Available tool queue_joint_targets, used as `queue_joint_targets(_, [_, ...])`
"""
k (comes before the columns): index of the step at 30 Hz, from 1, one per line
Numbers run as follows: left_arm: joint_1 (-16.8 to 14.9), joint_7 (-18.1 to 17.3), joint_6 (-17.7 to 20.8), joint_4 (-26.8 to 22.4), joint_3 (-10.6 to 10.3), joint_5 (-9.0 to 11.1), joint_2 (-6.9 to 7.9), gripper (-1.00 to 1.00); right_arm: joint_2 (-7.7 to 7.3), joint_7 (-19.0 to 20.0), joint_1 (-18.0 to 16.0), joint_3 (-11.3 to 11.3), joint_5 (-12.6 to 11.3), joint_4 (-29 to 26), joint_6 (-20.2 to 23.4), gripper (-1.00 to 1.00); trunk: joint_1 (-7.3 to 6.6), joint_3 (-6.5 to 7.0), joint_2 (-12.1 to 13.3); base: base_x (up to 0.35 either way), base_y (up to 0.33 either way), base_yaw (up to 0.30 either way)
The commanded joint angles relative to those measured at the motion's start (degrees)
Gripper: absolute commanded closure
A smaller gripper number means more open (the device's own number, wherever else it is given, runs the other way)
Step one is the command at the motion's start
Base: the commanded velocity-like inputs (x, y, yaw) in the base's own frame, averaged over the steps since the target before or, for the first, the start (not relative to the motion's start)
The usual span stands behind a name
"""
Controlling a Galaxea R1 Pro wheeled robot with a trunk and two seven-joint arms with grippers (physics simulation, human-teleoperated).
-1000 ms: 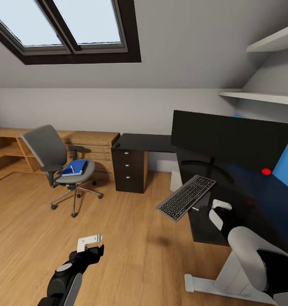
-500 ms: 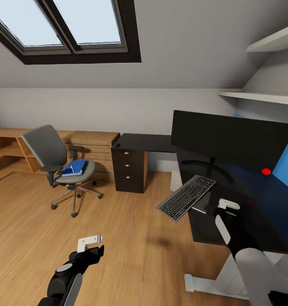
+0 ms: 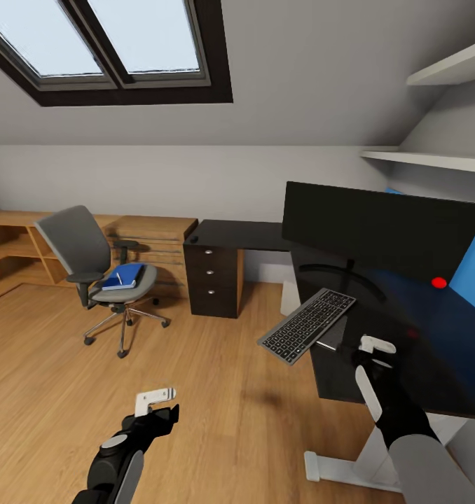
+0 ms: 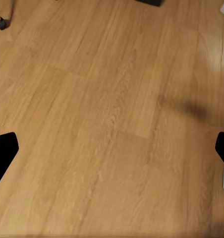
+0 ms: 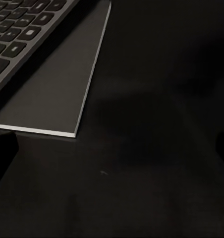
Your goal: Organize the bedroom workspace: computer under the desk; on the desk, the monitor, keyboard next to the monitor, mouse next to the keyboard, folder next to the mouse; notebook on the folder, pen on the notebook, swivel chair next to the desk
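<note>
Black and shiny, the surface (image 3: 434,350) holds the monitor (image 3: 381,227). The keyboard (image 3: 307,325) hangs half off its edge, lying on the thin grey notebook (image 5: 52,94). The right tool (image 3: 374,346) hovers just beside them; I cannot tell if it is open. The left tool (image 3: 155,397) hangs over the floor, fingers spread, holding nothing. I think the keyboard step is in hand. Next, push it fully on, near the monitor. The blue folder (image 3: 125,275) waits on the swivel chair (image 3: 97,269).

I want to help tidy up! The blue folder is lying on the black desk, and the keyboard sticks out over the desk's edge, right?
Not quite. In the head view the blue folder lies on the swivel chair's seat, not the desk. The keyboard does overhang the desk's edge.
</note>
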Motion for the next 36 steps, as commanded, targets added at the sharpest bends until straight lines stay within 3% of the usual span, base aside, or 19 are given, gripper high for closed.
queue_joint_targets(1, [0.0, 0.5, 0.2, -0.1, 0.0, 0.6, -0.12, -1.00, -0.03, 0.0, 0.0, -0.2, -0.6, -0.4, 0.2, -1.00, 0.00, -0.06, 0.0, 0.000, 0.000, 0.000])
queue_joint_targets(16, [0.0, 0.5, 0.1, 0.0, 0.0, 0.6, -0.24, -1.00, -0.01, 0.2, -0.1, -0.6, -0.6, -0.8, 0.2, -1.00, 0.00, -0.06, 0.0, 0.003, 0.000, 0.000])
queue_joint_targets(36, [0.0, 0.4, 0.2, 0.1, 0.0, 0.6, -0.24, -1.00, 0.09, 0.2, 0.0, -0.6, -0.6, -0.8, 0.2, -1.00, 0.00, -0.06, 0.0, 0.195, 0.000, 0.000])
